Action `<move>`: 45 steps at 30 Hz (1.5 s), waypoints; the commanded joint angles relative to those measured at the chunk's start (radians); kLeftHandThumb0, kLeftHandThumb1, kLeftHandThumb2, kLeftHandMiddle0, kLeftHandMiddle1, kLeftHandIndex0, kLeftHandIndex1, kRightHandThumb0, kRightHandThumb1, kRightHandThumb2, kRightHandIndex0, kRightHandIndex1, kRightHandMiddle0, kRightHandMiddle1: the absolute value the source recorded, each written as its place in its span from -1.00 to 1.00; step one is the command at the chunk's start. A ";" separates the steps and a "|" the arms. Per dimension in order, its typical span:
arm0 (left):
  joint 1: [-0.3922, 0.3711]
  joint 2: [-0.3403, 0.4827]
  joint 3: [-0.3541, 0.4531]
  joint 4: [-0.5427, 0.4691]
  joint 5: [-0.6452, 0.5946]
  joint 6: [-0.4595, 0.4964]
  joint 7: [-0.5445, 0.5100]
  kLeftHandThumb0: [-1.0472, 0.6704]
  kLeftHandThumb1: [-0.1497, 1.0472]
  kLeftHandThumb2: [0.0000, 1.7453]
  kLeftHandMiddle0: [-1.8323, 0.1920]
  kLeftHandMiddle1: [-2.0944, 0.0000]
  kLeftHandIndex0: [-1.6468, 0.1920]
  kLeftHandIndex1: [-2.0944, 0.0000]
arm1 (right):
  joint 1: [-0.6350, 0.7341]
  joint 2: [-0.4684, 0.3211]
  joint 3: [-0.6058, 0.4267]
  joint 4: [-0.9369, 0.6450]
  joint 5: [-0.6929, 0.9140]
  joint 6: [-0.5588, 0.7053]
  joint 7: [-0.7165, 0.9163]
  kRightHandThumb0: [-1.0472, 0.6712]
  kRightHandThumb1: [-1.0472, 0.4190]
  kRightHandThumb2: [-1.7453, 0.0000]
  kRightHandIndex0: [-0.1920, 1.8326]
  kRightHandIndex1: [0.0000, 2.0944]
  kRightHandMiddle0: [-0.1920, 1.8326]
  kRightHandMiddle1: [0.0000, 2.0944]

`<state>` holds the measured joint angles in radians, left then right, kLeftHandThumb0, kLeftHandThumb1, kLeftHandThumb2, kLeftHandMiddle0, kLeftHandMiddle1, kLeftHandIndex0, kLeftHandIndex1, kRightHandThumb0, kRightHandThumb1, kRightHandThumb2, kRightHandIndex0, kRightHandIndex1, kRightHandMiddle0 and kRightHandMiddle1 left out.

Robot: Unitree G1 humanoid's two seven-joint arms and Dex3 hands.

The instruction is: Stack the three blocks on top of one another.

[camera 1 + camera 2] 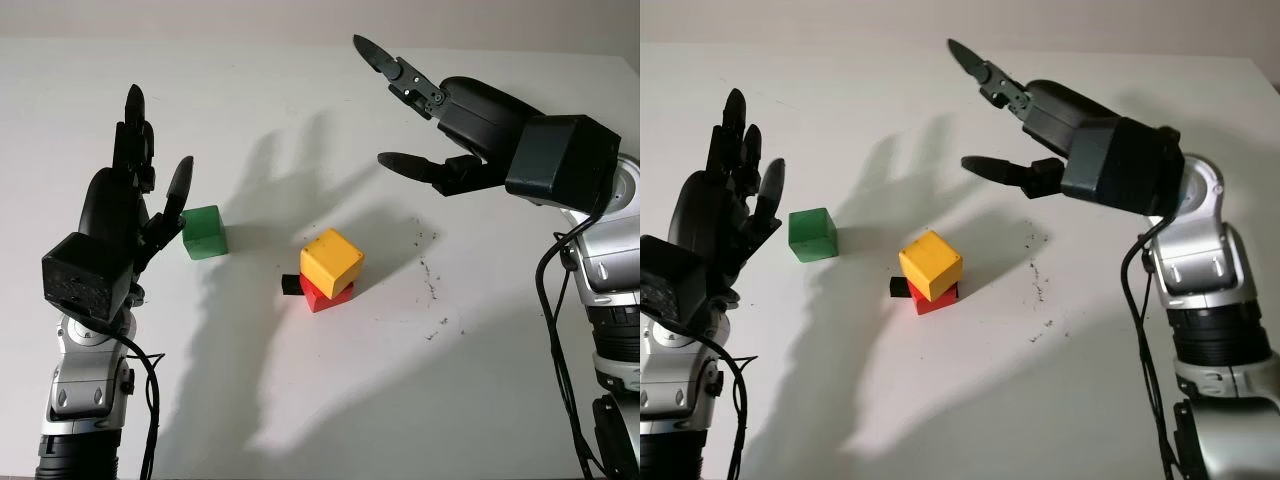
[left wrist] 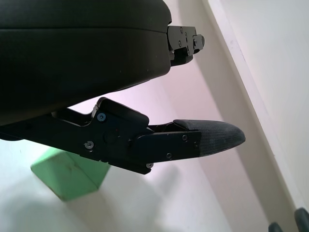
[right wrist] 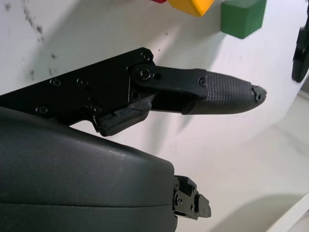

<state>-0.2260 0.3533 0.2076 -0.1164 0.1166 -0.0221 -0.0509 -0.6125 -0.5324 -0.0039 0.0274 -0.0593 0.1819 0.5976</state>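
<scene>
A yellow block [image 1: 332, 260] sits tilted on top of a red block [image 1: 323, 294] near the middle of the white table [image 1: 300, 400]. A green block [image 1: 204, 231] stands alone to the left of that pair. My left hand [image 1: 150, 185] is open, raised just left of the green block without touching it; the left wrist view has the green block [image 2: 72, 174] below its finger. My right hand [image 1: 400, 115] is open, hovering above and to the right of the yellow block. The right wrist view catches the yellow block [image 3: 193, 6] and green block [image 3: 243, 17] beyond its finger.
A small black piece [image 1: 290, 285] lies against the red block's left side. Dark specks [image 1: 432, 290] mark the table to the right of the stack. The table's far edge [image 1: 250, 42] meets a pale wall.
</scene>
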 commanded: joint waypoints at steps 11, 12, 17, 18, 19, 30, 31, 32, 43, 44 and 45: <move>0.059 0.250 0.029 -0.089 0.182 0.025 -0.111 -0.60 1.00 -0.69 0.58 0.95 0.54 0.87 | 0.226 0.255 -0.176 -0.218 0.323 0.323 -0.244 -0.73 -1.00 0.10 -1.00 -1.00 -1.00 -1.00; 0.058 0.273 0.026 -0.092 0.193 0.032 -0.132 -0.61 1.00 -0.71 0.60 0.96 0.53 0.88 | 0.244 0.268 -0.175 -0.239 0.334 0.328 -0.259 -0.74 -1.00 0.09 -1.00 -1.00 -1.00 -1.00; 0.041 0.357 0.009 -0.107 0.244 0.087 -0.230 -0.63 0.99 -0.87 0.70 0.97 0.49 0.91 | 0.306 0.302 -0.173 -0.273 0.347 0.287 -0.302 -0.77 -1.00 0.09 -1.00 -1.00 -1.00 -1.00; 0.034 0.382 -0.004 -0.107 0.270 0.099 -0.252 -0.64 0.99 -0.89 0.71 0.97 0.49 0.92 | 0.315 0.305 -0.178 -0.281 0.352 0.293 -0.313 -0.76 -1.00 0.10 -1.00 -1.00 -1.00 -1.00; 0.030 0.398 -0.014 -0.107 0.289 0.106 -0.266 -0.66 0.98 -0.90 0.73 0.97 0.49 0.92 | 0.321 0.306 -0.181 -0.287 0.356 0.298 -0.321 -0.76 -1.00 0.10 -1.00 -1.00 -1.00 -1.00; -0.045 0.462 -0.140 -0.021 0.405 0.075 -0.325 -0.81 0.98 -0.93 0.81 0.96 0.48 0.94 | 0.363 0.292 -0.199 -0.330 0.396 0.333 -0.349 -0.74 -1.00 0.11 -1.00 -1.00 -1.00 -1.00; -0.052 0.455 -0.150 -0.017 0.405 0.084 -0.336 -0.81 0.97 -0.93 0.81 0.96 0.49 0.94 | 0.365 0.291 -0.199 -0.336 0.398 0.336 -0.351 -0.74 -1.00 0.11 -1.00 -1.00 -1.00 -1.00; -0.056 0.450 -0.160 -0.015 0.408 0.092 -0.341 -0.80 0.97 -0.94 0.83 0.97 0.50 0.95 | 0.367 0.291 -0.199 -0.343 0.399 0.343 -0.354 -0.73 -1.00 0.11 -1.00 -1.00 -1.00 -1.00; -0.056 0.436 -0.268 -0.008 0.513 0.081 -0.317 -0.75 1.00 -0.92 0.92 0.96 0.66 0.99 | 0.377 0.288 -0.179 -0.353 0.393 0.357 -0.347 -0.69 -1.00 0.08 -1.00 -1.00 -1.00 -1.00; -0.059 0.435 -0.281 -0.007 0.542 0.081 -0.308 -0.75 0.99 -0.93 0.92 0.96 0.66 0.99 | 0.377 0.291 -0.177 -0.351 0.391 0.355 -0.348 -0.69 -1.00 0.07 -1.00 -1.00 -1.00 -1.00; -0.062 0.431 -0.290 -0.004 0.564 0.082 -0.298 -0.74 0.99 -0.93 0.93 0.96 0.67 0.99 | 0.377 0.293 -0.175 -0.351 0.390 0.355 -0.350 -0.70 -1.00 0.07 -1.00 -1.00 -1.00 -1.00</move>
<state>-0.2783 0.7876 -0.0686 -0.1208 0.6608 0.0628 -0.3626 -0.2476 -0.2327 -0.1820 -0.3152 0.3300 0.5419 0.2493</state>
